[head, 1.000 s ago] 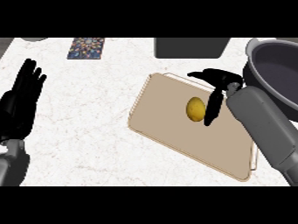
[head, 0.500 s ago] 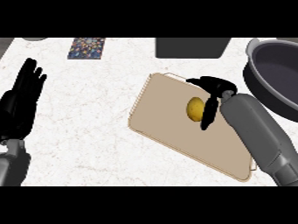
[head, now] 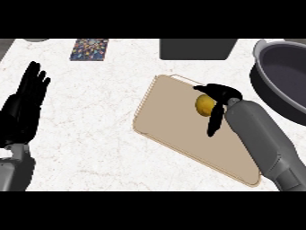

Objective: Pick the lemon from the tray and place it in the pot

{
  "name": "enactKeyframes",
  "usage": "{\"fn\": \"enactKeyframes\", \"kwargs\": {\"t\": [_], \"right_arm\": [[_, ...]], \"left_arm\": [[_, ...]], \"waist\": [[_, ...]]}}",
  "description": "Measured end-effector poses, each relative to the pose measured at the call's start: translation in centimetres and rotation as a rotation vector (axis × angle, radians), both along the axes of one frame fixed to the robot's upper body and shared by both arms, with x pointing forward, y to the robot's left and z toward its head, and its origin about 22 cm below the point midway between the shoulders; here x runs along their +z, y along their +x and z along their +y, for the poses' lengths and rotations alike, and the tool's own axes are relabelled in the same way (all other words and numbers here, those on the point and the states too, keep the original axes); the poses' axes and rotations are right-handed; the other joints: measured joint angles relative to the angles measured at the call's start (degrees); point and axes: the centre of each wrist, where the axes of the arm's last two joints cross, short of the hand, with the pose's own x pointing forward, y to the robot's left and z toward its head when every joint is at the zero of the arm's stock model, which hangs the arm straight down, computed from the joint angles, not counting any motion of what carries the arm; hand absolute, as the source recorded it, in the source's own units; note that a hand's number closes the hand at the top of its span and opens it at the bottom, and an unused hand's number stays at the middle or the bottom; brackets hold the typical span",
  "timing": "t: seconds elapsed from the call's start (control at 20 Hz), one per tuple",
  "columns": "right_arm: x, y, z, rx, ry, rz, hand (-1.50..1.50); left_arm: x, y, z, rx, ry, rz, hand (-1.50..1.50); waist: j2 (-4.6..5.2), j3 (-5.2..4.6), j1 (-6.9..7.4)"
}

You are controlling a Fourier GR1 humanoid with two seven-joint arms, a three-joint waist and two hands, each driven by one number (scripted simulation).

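Right black hand curls its fingers around the small yellow lemon, which lies on the flat beige tray. Lifting and carrying to the dark grey round pot remain. Left hand rests spread.

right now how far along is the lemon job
Early. Nothing is finished: the lemon lies on the tray, not in the pot. In hand: the right hand is at the lemon, fingers curling over it, but a closed grasp is not clear. The left hand rests open at the left. Left: grasp, lift, carry to the pot, release.
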Motion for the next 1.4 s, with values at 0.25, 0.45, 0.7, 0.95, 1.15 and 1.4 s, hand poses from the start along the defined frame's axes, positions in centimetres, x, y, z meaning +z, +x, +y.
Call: {"fn": "enactKeyframes", "kwargs": {"t": [0.25,0.45,0.7,0.95,1.15,1.4], "right_arm": [[-0.6,-0.2,0.0,0.094,-0.016,-0.047,1.50],[-1.1,-0.3,-0.2,0.129,-0.001,-0.064,1.50],[-1.7,-0.2,-0.5,0.159,0.014,-0.082,1.50],[-3.1,-3.5,-2.0,0.458,0.092,-0.146,1.50],[-3.9,-6.6,-3.7,0.702,0.177,-0.197,1.50],[-2.7,-10.2,-10.2,0.847,0.287,-0.277,1.50]], "left_arm": [[0.4,0.1,-0.2,-0.003,-0.003,0.002,0.00],[0.4,0.0,-0.3,0.000,0.000,0.001,0.00],[0.5,-0.1,-0.2,-0.005,0.001,0.003,0.00],[0.1,-0.5,1.3,0.044,0.002,0.023,0.00],[-0.5,-1.2,2.1,0.087,-0.001,0.044,0.00],[-0.7,-1.9,3.2,0.135,0.003,0.046,0.00]], "waist": [[-0.20,-0.19,-0.01],[-0.32,-0.21,-0.03],[-0.45,-0.21,0.15],[-1.76,-0.20,-2.84],[-2.61,-0.10,-5.43],[-2.63,-0.05,-8.36]]}}
